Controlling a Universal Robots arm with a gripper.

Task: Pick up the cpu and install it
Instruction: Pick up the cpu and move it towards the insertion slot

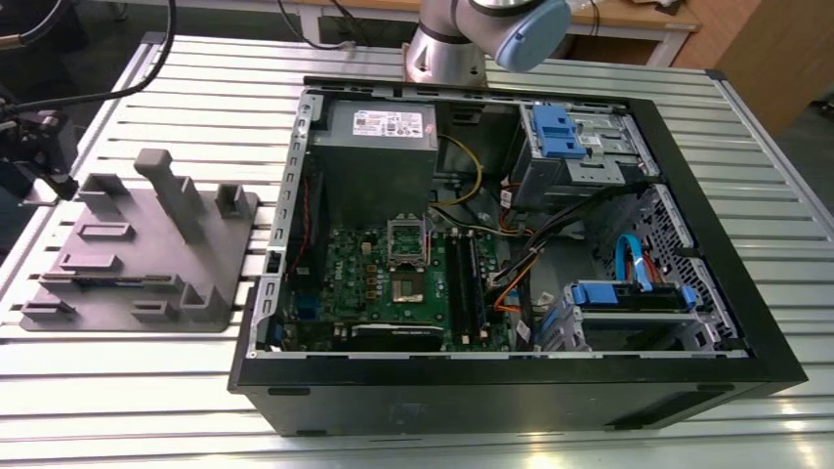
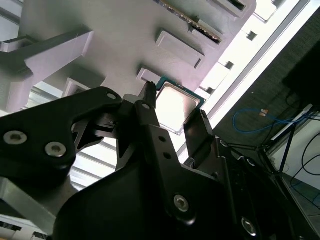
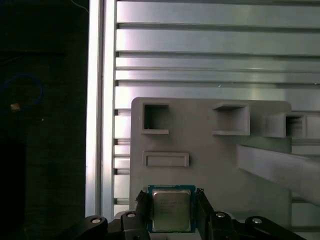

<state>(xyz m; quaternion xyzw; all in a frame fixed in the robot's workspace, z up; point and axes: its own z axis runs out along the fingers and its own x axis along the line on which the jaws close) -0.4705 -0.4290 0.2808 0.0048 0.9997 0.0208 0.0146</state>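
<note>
The cpu (image 3: pixel 171 210) is a small square chip with a silvery top and a green rim. It sits between my gripper's (image 3: pixel 171 200) two black fingers (image 3: pixel 142 204), which press against its opposite edges. In the second wrist view the cpu (image 2: pixel 176 106) hangs between the fingertips of the gripper (image 2: pixel 175 112), over the edge of the grey tray (image 2: pixel 115 55). In the exterior view the gripper (image 1: pixel 43 147) is at the far left, above the back left part of the grey tray (image 1: pixel 144 259). The socket (image 1: pixel 408 288) lies on the green board inside the open computer case.
The black computer case (image 1: pixel 521 391) lies open on the slatted metal table (image 1: pixel 156 88), with its walls standing up around the board. Cables (image 1: pixel 521 264), drive cages (image 1: pixel 580 147) and a power supply (image 1: pixel 378 137) crowd the inside. Upright blocks (image 1: pixel 170 191) rise from the tray.
</note>
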